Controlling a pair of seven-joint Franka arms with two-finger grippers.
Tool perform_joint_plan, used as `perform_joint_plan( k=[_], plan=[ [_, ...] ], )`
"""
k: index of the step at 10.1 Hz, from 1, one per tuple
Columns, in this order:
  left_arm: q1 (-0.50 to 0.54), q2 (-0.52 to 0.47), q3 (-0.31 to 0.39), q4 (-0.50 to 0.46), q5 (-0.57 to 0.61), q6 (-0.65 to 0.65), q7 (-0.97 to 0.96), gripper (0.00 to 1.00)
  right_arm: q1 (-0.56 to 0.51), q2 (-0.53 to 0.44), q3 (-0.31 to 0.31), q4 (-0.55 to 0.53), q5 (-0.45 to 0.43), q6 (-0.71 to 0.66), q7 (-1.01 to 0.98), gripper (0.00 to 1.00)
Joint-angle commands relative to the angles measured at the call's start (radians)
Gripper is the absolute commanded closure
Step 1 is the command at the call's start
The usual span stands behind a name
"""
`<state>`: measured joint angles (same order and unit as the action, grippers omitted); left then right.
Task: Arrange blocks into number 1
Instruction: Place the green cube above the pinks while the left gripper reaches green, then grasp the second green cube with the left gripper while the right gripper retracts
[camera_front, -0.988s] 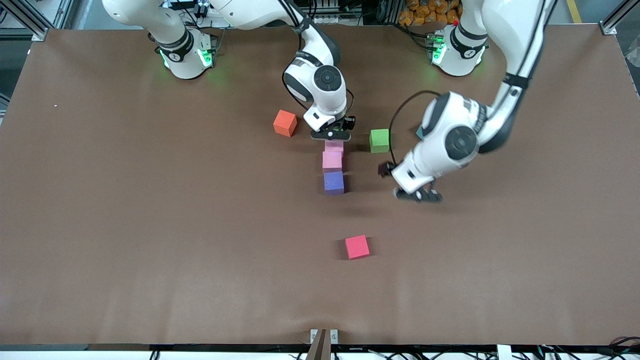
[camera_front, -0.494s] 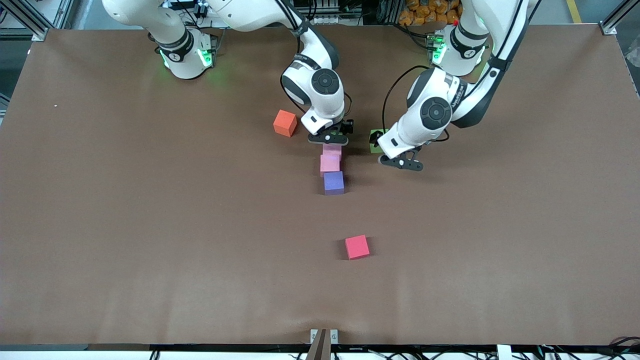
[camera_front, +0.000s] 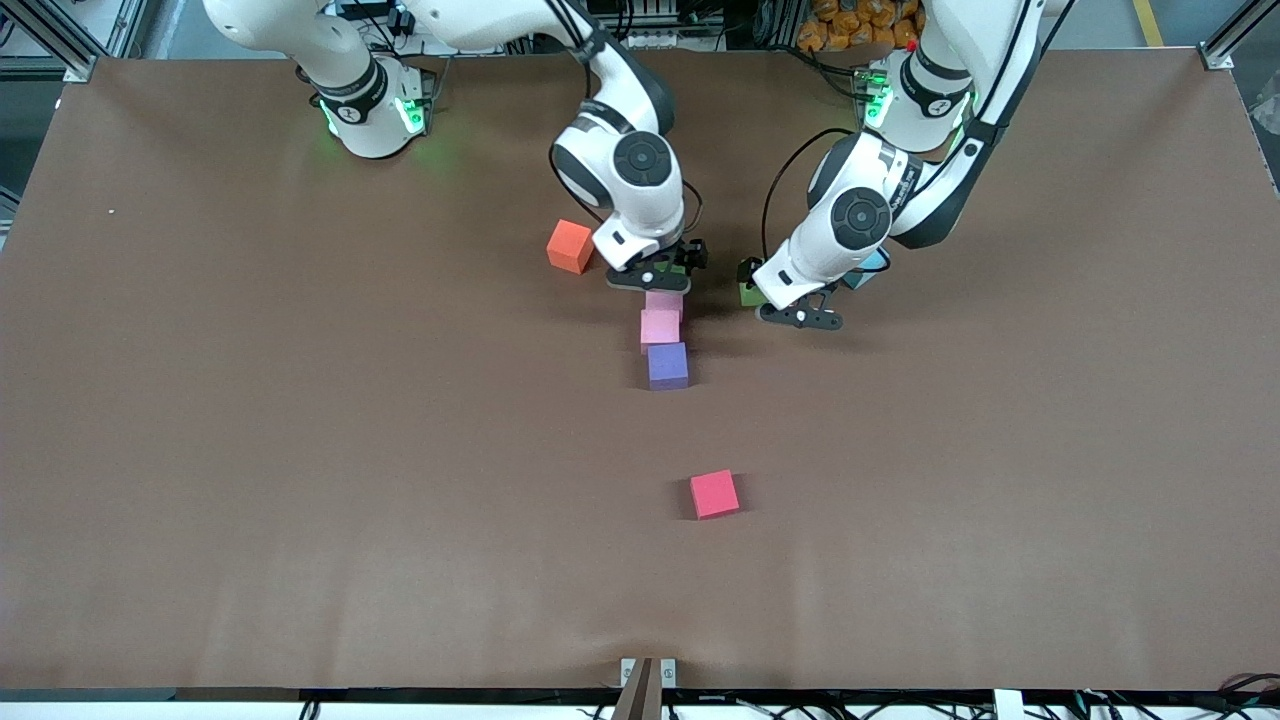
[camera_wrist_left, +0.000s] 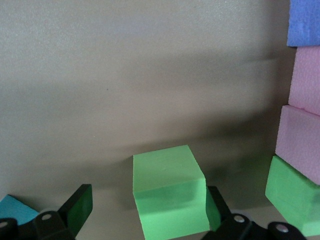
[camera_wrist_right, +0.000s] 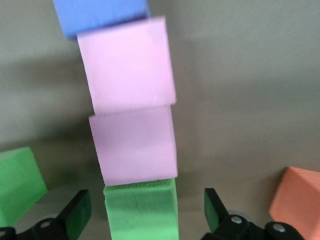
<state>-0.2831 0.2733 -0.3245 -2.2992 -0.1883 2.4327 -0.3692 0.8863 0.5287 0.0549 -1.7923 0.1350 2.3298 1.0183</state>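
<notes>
A row of blocks runs toward the front camera: a green block (camera_wrist_right: 142, 212), a pink block (camera_front: 665, 302), a second pink block (camera_front: 660, 328) and a purple block (camera_front: 667, 365). My right gripper (camera_front: 650, 278) is low over the row's green end. It stands open with that green block between its fingers (camera_wrist_right: 75, 212), touching neither; the hand hides the block in the front view. The second green block (camera_front: 746, 285) sits apart, toward the left arm's end. My left gripper (camera_front: 800, 315) is open around it (camera_wrist_left: 167, 197), one finger (camera_wrist_left: 77, 212) well clear.
An orange cube (camera_front: 570, 245) lies beside the right gripper, toward the right arm's end. A red cube (camera_front: 714, 494) sits alone, nearer the front camera. A light blue cube (camera_front: 876, 264) peeks out under the left arm.
My left arm swung back from the open table to the lone green block and lowered around it. The right gripper stayed over the row, shifting only slightly.
</notes>
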Motion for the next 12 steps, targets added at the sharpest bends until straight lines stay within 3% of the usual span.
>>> perform_joint_plan(
  k=[1,4,7,8,9,10,11,12],
  plan=[
    [0.015,0.026,-0.039,0.012,0.007,0.017,-0.135,0.00,-0.110,-0.160,0.026,-0.114,-0.021,-0.059,-0.039,0.00],
    [0.007,0.066,-0.079,0.040,0.015,0.017,-0.284,0.00,-0.382,-0.245,0.094,-0.113,-0.025,-0.192,-0.266,0.00],
    [0.007,0.079,-0.079,0.037,0.050,0.019,-0.278,0.00,-0.651,-0.306,0.082,-0.114,-0.067,-0.309,-0.667,0.00],
    [0.010,0.087,-0.079,0.035,0.073,0.019,-0.278,0.00,-0.691,-0.311,0.028,-0.114,-0.083,-0.311,-0.781,0.00],
    [0.012,0.095,-0.079,0.035,0.105,0.017,-0.277,0.17,-0.692,-0.315,-0.059,-0.110,-0.083,-0.323,-0.890,0.00],
    [0.007,0.095,-0.079,0.032,0.118,0.017,-0.281,0.77,-0.705,-0.337,-0.107,-0.108,-0.083,-0.331,-0.974,0.00],
    [0.007,0.084,-0.080,0.030,0.118,0.006,-0.287,1.00,-0.737,-0.367,-0.110,-0.104,-0.083,-0.349,-0.986,0.00],
    [0.007,0.070,-0.080,0.035,0.119,-0.010,-0.283,1.00,-0.760,-0.409,-0.106,-0.095,-0.083,-0.383,-0.989,0.00]
  ],
)
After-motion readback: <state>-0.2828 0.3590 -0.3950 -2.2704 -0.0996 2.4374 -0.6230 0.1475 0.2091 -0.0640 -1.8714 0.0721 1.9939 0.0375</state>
